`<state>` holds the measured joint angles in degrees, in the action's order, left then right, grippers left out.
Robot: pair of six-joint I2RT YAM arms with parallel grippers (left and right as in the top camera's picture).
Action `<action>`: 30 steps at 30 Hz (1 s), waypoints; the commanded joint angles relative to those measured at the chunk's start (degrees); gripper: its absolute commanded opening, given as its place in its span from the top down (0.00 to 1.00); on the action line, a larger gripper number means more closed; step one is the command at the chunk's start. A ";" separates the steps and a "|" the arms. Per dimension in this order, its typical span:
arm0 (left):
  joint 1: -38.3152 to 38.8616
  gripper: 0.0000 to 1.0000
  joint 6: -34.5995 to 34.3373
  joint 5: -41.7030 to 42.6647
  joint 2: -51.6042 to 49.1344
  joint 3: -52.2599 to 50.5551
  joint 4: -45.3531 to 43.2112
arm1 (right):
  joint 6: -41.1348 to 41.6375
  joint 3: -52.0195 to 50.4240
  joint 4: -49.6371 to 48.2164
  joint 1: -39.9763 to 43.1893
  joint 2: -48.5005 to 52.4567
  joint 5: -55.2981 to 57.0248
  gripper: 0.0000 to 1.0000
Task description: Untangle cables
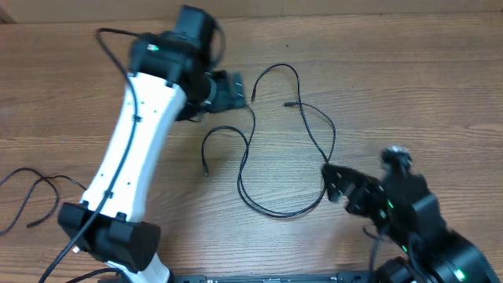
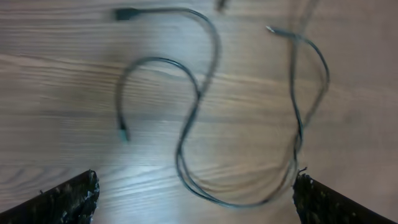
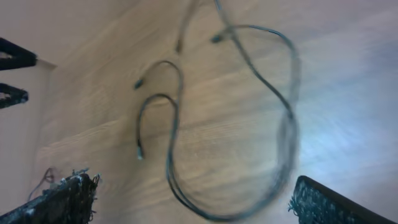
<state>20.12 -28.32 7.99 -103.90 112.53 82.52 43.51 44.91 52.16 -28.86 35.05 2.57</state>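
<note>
The cables (image 1: 275, 214) lie loose on the wooden table as thin black cords, looped and crossing each other in the middle. Their small plug ends lie apart. They also show in the left wrist view (image 2: 199, 99) and the right wrist view (image 3: 177, 124). My left gripper (image 1: 240, 90) is open and empty at the far side of the loops, and its fingers frame the cords in the left wrist view (image 2: 194, 199). My right gripper (image 1: 334, 185) is open and empty at the right edge of the big loop, high above the cord. It also shows in the right wrist view (image 3: 193, 199).
Another thin black cord (image 1: 31, 185) lies apart at the table's far left edge. The white left arm (image 1: 134, 149) stretches from the near left up to the far middle. The right arm's base (image 1: 440, 251) fills the near right corner.
</note>
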 commanded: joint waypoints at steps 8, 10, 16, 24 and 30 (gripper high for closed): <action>14.23 0.00 -1.92 -1.18 -1.49 -0.96 -3.91 | 20.35 0.59 17.20 0.44 -4.98 9.55 0.00; 16.15 0.00 0.02 -1.14 -2.54 -1.01 -4.63 | 23.91 0.59 18.95 0.44 -4.98 10.56 0.00; 20.55 0.00 8.96 -1.14 -5.75 -1.07 -5.22 | 37.35 0.59 25.99 0.44 -4.98 13.09 0.00; 24.22 0.00 24.96 -1.11 -13.88 -1.07 -5.16 | 45.03 0.55 31.36 0.44 -4.98 14.34 0.00; 25.42 0.00 27.47 5.25 -19.21 -1.07 -4.31 | 45.03 0.55 31.30 0.44 -4.98 14.95 0.00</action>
<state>44.73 -5.21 9.54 -121.27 111.72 78.13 87.00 44.93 83.59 -28.84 30.37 15.68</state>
